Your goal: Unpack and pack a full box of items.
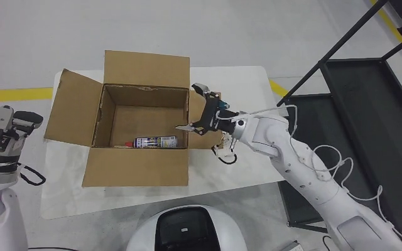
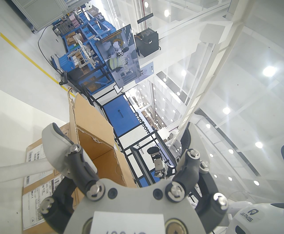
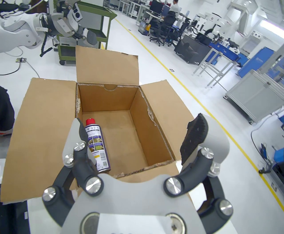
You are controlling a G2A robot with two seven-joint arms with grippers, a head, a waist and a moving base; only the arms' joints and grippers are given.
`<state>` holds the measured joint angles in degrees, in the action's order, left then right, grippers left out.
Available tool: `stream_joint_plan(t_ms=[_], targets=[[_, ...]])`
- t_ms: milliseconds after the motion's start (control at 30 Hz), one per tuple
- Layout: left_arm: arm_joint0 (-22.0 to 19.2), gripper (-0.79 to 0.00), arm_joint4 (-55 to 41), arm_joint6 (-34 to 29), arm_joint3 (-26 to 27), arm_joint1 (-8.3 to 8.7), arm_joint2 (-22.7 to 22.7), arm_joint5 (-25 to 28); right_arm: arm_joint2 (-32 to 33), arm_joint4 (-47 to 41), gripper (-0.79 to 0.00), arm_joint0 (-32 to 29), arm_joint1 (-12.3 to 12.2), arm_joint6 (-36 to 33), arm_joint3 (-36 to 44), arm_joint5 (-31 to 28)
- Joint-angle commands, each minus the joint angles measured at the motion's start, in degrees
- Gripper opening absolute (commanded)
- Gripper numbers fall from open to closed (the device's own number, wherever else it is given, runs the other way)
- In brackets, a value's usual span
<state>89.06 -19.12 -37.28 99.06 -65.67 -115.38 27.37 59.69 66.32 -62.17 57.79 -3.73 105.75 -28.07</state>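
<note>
An open cardboard box (image 1: 141, 168) stands on the white table (image 1: 239, 85) with its flaps spread. A spray can (image 1: 154, 142) with a red cap lies on the box floor along the near wall. My right gripper (image 1: 192, 108) hangs open over the box's right edge, nothing between its fingers. From the right wrist, the spray can (image 3: 97, 144) lies just beyond one finger of that gripper (image 3: 137, 124), inside the box (image 3: 106, 66). My left gripper (image 1: 19, 119) sits off the table's left side; it (image 2: 119, 133) is open, empty and tilted upward beside the box (image 2: 93, 128).
A black metal rack (image 1: 352, 113) stands close to the table's right side. A green cart (image 3: 95, 11) is on the floor beyond the box's left side. The table surface right of the box is bare.
</note>
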Motion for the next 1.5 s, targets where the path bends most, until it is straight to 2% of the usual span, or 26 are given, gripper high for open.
stream_joint_plan(t_ms=[0, 67, 333, 533, 733, 833, 900, 1033, 1167, 1467], targets=[[0.00, 0.000, 0.00, 0.00, 0.00, 0.00, 0.00, 0.00, 3.22, -2.24, 0.000, -3.91, -0.47, -1.56, 1.48, 2.10], [0.00, 0.000, 0.00, 0.00, 0.00, 0.00, 0.00, 0.00, 5.59, -5.35, 0.000, -6.89, -0.70, -3.09, 2.91, 5.07], [0.00, 0.000, 0.00, 0.00, 0.00, 0.00, 0.00, 0.00, 10.46, -17.87, 0.000, -15.42, -0.57, 3.54, -0.99, 8.50], [0.00, 0.000, 0.00, 0.00, 0.00, 0.00, 0.00, 0.00, 12.00, -21.39, 0.000, -18.11, -0.63, -4.51, -0.60, 12.34], [0.00, 0.000, 0.00, 0.00, 0.00, 0.00, 0.00, 0.00, 11.91, -23.38, 0.000, -18.41, -0.48, -12.21, -0.03, 15.10], [0.00, 0.000, 0.00, 0.00, 0.00, 0.00, 0.00, 0.00, 10.71, -23.73, 0.000, -16.78, -0.30, -16.39, -1.51, 14.60], [0.00, 0.000, 0.00, 0.00, 0.00, 0.00, 0.00, 0.00, 9.66, -23.69, 0.000, -15.15, -0.02, -18.94, -3.06, 16.29], [0.00, 0.000, 0.00, 0.00, 0.00, 0.00, 0.00, 0.00, 8.19, -24.56, 0.000, -14.28, 0.56, -17.83, -6.05, 17.51], [0.00, 0.000, 0.00, 0.00, 0.00, 0.00, 0.00, 0.00, 8.35, -23.17, 0.000, -15.71, 0.79, -12.93, -6.94, 17.51], [0.00, 0.000, 0.00, 0.00, 0.00, 0.00, 0.00, 0.00, 8.35, -23.17, 0.000, -15.71, 0.79, -12.93, -6.94, 17.51]])
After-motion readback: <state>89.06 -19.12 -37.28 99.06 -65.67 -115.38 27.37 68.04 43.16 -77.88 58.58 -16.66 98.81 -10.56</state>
